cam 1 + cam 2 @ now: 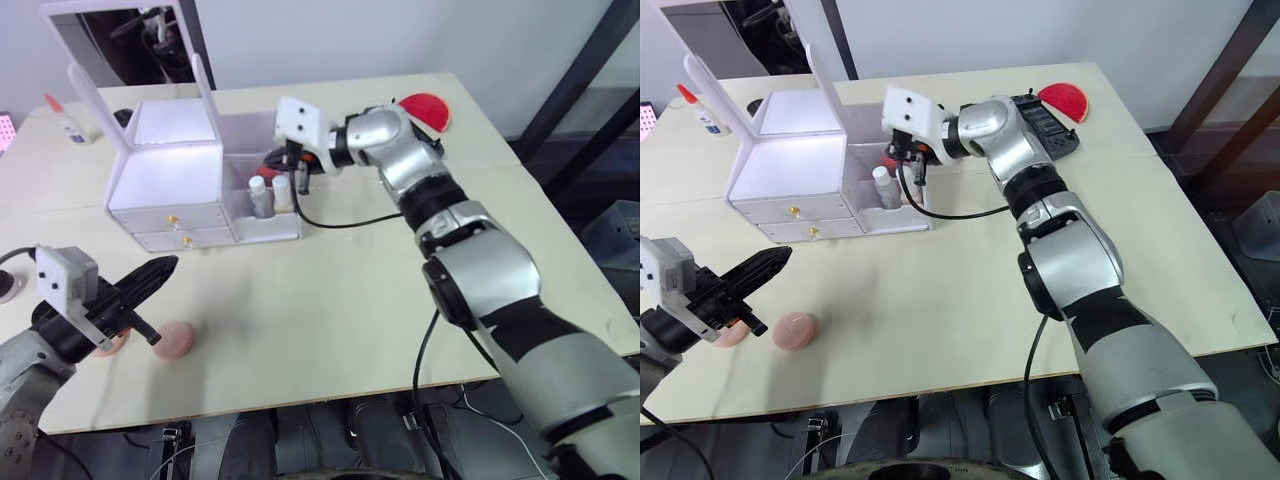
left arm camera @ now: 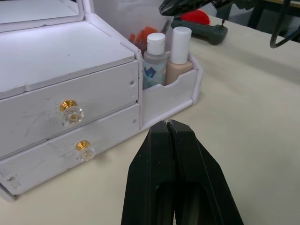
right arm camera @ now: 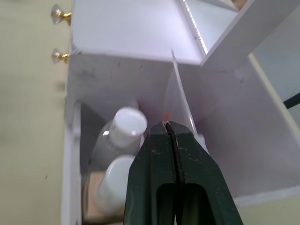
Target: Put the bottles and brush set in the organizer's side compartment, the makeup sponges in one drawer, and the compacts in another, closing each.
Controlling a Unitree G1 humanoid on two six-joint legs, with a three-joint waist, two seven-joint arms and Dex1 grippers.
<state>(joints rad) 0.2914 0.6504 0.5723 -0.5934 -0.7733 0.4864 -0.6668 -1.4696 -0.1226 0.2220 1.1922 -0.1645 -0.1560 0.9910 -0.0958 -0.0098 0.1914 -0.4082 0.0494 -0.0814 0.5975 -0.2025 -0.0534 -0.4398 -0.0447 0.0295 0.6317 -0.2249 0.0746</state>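
Observation:
The white organizer (image 1: 165,170) stands at the back left with both gold-knobbed drawers (image 2: 70,110) shut. In its side compartment (image 1: 270,225) stand two white-capped bottles, one clear (image 2: 155,56) and one beige (image 2: 180,51). The orange-red brush set (image 1: 275,158) shows behind them. My right gripper (image 1: 300,178) is shut and points slightly down over that compartment, just above the bottles (image 3: 123,131). My left gripper (image 1: 165,268) is shut and hovers low in front of the drawers. A pink makeup sponge (image 1: 175,340) lies beside it, and another (image 1: 110,345) is partly hidden under it. A red object (image 1: 425,108) and a dark device (image 1: 1045,125) lie at the back right.
The organizer's mirror lid (image 1: 120,40) stands raised. A glue bottle (image 1: 68,122) lies at the far left. A black cable (image 1: 340,222) trails from the right wrist across the table beside the organizer. The table's front edge (image 1: 300,400) is close to the sponges.

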